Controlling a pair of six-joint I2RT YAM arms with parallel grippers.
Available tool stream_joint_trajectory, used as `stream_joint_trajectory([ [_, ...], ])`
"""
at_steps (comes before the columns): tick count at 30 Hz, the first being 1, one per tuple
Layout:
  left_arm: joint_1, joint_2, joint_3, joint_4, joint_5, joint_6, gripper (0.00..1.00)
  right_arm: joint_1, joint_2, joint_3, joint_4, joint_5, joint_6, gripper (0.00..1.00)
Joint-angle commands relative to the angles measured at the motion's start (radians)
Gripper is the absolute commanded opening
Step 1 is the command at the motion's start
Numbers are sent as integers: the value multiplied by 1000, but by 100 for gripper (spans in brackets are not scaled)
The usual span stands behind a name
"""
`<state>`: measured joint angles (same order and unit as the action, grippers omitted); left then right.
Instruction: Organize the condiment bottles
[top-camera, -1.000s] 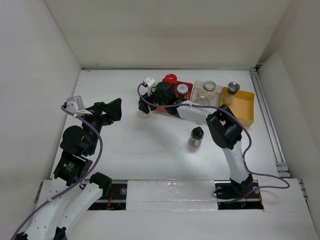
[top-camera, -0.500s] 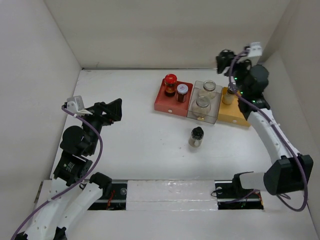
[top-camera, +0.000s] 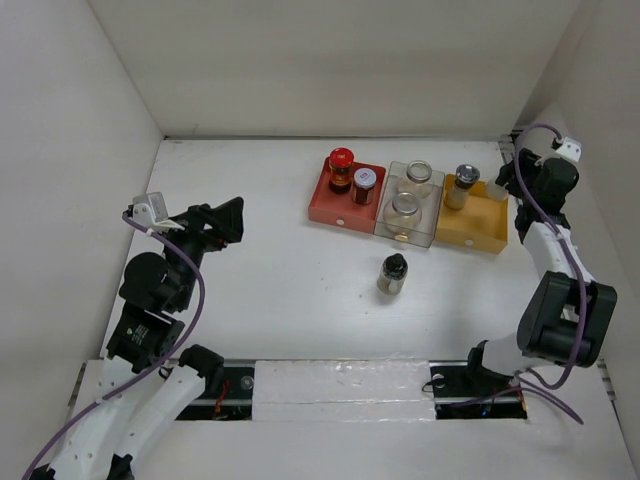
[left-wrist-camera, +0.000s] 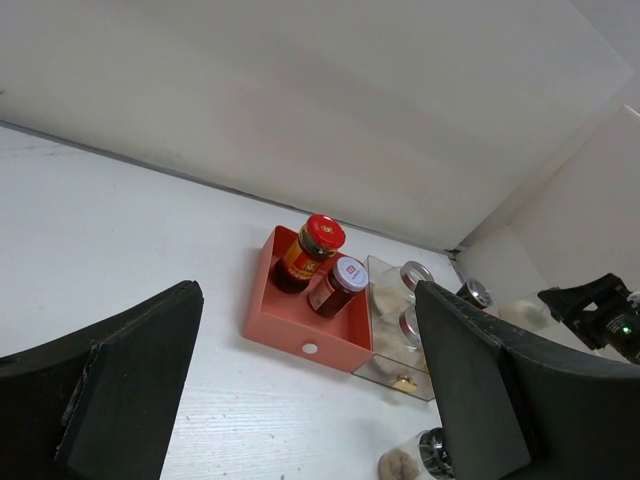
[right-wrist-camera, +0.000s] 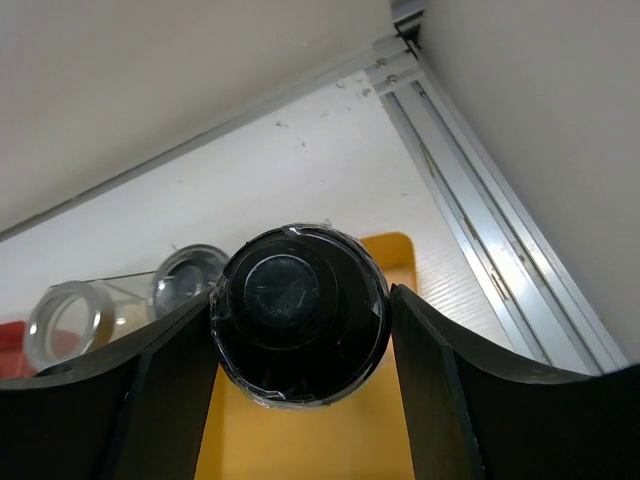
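My right gripper (top-camera: 503, 186) is shut on a black-capped shaker (right-wrist-camera: 298, 310) and holds it over the right part of the yellow tray (top-camera: 478, 226); its pale body shows in the top view (top-camera: 497, 191). A silver-capped shaker (top-camera: 462, 182) stands in that tray's left corner. Two dark jars, one red-lidded (top-camera: 342, 162) and one silver-lidded (top-camera: 365, 181), stand in the red tray (top-camera: 330, 208). Two clear jars (top-camera: 404, 208) stand in the clear tray (top-camera: 425, 232). A black-knob shaker (top-camera: 392, 272) stands alone on the table. My left gripper (top-camera: 226, 219) is open and empty, far left.
The white enclosure walls close in on the left, back and right. An aluminium rail (right-wrist-camera: 480, 230) runs along the right wall beside the yellow tray (right-wrist-camera: 300, 440). The left wrist view shows the red tray (left-wrist-camera: 300, 335) and the lone shaker (left-wrist-camera: 432, 456) between the open fingers.
My right arm swung from left of the red tray across to the right, carrying the shaker, and now holds it over the yellow tray. The left arm has not moved.
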<state>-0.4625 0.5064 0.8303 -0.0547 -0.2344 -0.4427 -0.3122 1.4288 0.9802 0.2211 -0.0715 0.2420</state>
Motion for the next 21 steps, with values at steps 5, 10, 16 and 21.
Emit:
stream_joint_trajectory([
  [5, 5, 9, 4, 36, 20, 10, 84, -10, 168, 38, 266, -73, 40, 48],
  [10, 5, 9, 4, 36, 10, 10, 84, -10, 277, 78, 287, -73, 40, 48],
  [16, 5, 18, 4, 36, 10, 10, 84, 13, 298, 77, 296, 22, -3, 50],
  [21, 5, 27, 4, 36, 10, 10, 84, 51, 289, 43, 296, 73, -13, 77],
])
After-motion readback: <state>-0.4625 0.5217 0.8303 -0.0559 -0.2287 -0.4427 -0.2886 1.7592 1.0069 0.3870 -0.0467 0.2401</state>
